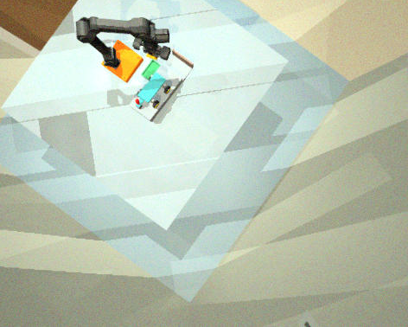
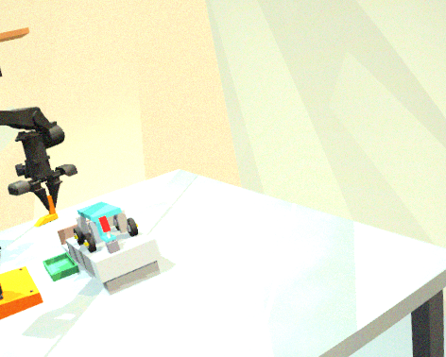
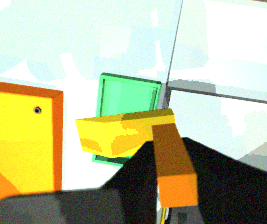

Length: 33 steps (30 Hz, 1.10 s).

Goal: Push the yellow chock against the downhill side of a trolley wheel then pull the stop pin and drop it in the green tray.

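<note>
My gripper (image 1: 151, 54) (image 2: 52, 208) (image 3: 166, 146) is shut on the chock's orange handle. The chock's yellow body (image 1: 151, 57) (image 2: 46, 219) (image 3: 111, 132) hangs in the air, partly over the green tray (image 1: 150, 69) (image 2: 54, 277) (image 3: 126, 95) in the wrist view. Its black base is hidden. The trolley (image 1: 151, 89) (image 2: 99, 209), turquoise on top with black wheels, stands on the pale ramp (image 1: 179, 68) (image 2: 127, 259) (image 3: 219, 117), apart from the chock. The red-headed stop pin (image 1: 137, 101) (image 2: 104, 224) stands upright at its uphill end.
A brown end board (image 1: 182, 59) (image 2: 67, 233) crosses the low end of the ramp. The arm's orange base plate (image 1: 133, 64) (image 2: 18, 289) (image 3: 24, 140) lies on the other side of the tray from the ramp.
</note>
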{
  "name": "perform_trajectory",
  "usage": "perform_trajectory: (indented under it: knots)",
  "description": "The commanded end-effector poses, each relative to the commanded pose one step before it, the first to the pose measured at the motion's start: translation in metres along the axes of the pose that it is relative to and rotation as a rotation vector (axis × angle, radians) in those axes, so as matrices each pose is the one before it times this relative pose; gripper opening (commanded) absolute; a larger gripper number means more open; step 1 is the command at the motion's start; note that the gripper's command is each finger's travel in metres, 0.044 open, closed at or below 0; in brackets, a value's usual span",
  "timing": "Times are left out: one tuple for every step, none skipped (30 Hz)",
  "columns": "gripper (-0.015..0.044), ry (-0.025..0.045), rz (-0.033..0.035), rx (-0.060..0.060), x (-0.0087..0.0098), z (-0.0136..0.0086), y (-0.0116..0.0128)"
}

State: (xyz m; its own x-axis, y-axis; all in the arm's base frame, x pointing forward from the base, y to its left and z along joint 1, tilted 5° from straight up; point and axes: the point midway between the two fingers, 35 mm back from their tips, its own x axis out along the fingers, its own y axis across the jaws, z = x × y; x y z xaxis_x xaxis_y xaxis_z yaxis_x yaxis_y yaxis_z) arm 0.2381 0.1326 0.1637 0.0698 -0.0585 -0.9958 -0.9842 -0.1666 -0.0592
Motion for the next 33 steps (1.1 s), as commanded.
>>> perform_trajectory:
  knots:
    - [0.0000,0.01185,-0.00186,-0.1302,-0.00190,0.00024,-0.00183]
    - [0.0000,0.00215,0.00146,-0.0363,0.00000,0.00014,-0.00010]
    - [0.0000,0.00219,0.00126,-0.0361,0.00000,0.00013,-0.00008]
    - [0.0000,0.00215,0.00134,-0.0361,0.00000,0.00012,-0.00009]
    - [0.0000,0.00211,0.00140,-0.0360,0.00000,0.00012,-0.00009]
    - [0.0000,0.00206,0.00147,-0.0361,0.00000,0.00012,-0.00010]
    - [0.0000,0.00212,0.00127,-0.0360,0.00000,0.00011,-0.00008]
    - [0.0000,0.00208,0.00134,-0.0360,0.00000,0.00011,-0.00008]
    - [0.0000,0.00204,0.00141,-0.0360,0.00000,0.00011,-0.00009]
    - [0.0000,0.00199,0.00147,-0.0360,0.00000,0.00010,-0.00009]
    - [0.0000,0.00206,0.00129,-0.0360,0.00000,0.00010,-0.00008]
    - [0.0000,0.00202,0.00136,-0.0360,0.00000,0.00010,-0.00008]
    - [0.0000,0.00197,0.00142,-0.0360,0.00000,0.00009,-0.00008]
    - [0.0000,0.00193,0.00148,-0.0360,0.00000,0.00009,-0.00009]
    - [0.0000,0.00187,0.00154,-0.0360,0.00000,0.00009,-0.00009]
    - [0.0000,0.00182,0.00161,-0.0360,0.00000,0.00008,-0.00009]
    - [0.0000,0.00177,0.00166,-0.0360,0.00000,0.00008,-0.00010]
    - [0.0000,0.00172,0.00172,-0.0360,0.00000,0.00008,-0.00010]
    - [0.0000,0.00166,0.00178,-0.0360,0.00000,0.00007,-0.00010]
    - [0.0000,0.00160,0.00183,-0.0360,-0.00001,0.00007,-0.00011]
    - [0.0000,0.00154,0.00188,-0.0360,-0.00001,0.00007,-0.00011]
    - [0.0000,0.00148,0.00193,-0.0361,-0.00001,0.00006,-0.00011]
    - [0.0000,0.00141,0.00198,-0.0360,-0.00001,0.00006,-0.00012]
    - [0.0000,0.00135,0.00202,-0.0361,-0.00001,0.00005,-0.00012]
    - [0.0000,0.00128,0.00206,-0.0360,-0.00001,0.00005,-0.00012]
    - [0.0000,0.00122,0.00211,-0.0361,-0.00001,0.00004,-0.00012]
    - [0.0000,0.00115,0.00214,-0.0361,-0.00001,0.00004,-0.00012]
    - [0.0000,0.00108,0.00218,-0.0361,-0.00001,0.00003,-0.00013]
    - [0.0000,0.00100,0.00221,-0.0361,-0.00001,0.00003,-0.00013]
    - [0.0000,0.00093,0.00225,-0.0361,-0.00002,0.00003,-0.00013]
    - [0.0000,0.00071,0.00186,-0.0295,-0.00001,0.00002,-0.00011]
    - [0.0000,0.00040,0.00112,-0.0177,-0.00001,0.00001,-0.00006]
    - [0.0000,0.00013,0.00038,-0.0059,0.00000,0.00000,-0.00002]
